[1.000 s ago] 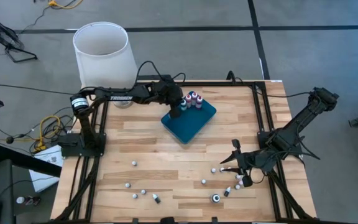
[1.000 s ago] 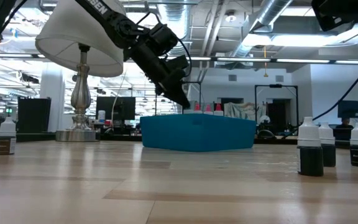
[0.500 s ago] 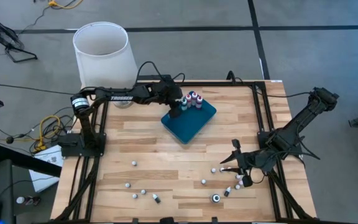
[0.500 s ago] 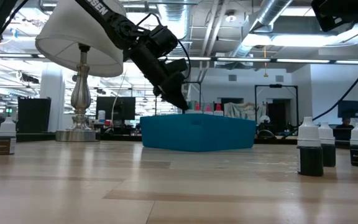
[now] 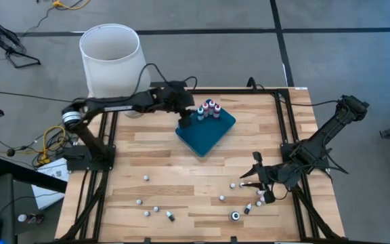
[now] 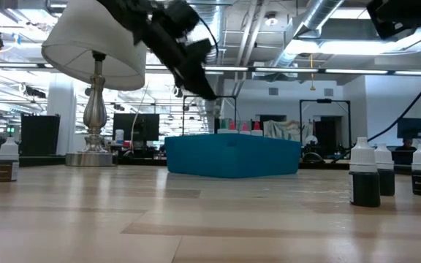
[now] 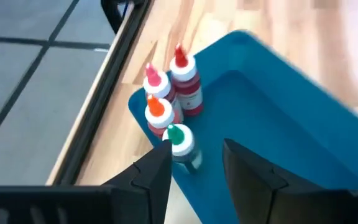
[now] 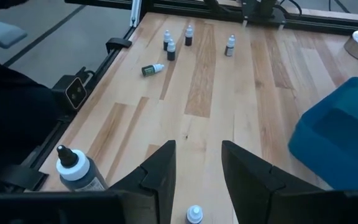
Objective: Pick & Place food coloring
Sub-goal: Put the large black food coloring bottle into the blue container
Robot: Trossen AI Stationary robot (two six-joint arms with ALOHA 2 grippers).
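Food coloring bottles (image 5: 208, 108) in teal tray (image 5: 206, 132), upper centre: light, rigid, tippy; grip body below cap. Left gripper (image 7: 194, 163) fingers released, empty; right gripper (image 8: 196, 168) fingers parted, empty.

The left arm is stretched across the far side of the table, its tool (image 5: 183, 120) raised with fingers (image 7: 156, 174) parted and empty, while the right arm is held bent near the front-right corner, its tool (image 5: 247, 183) parted too.
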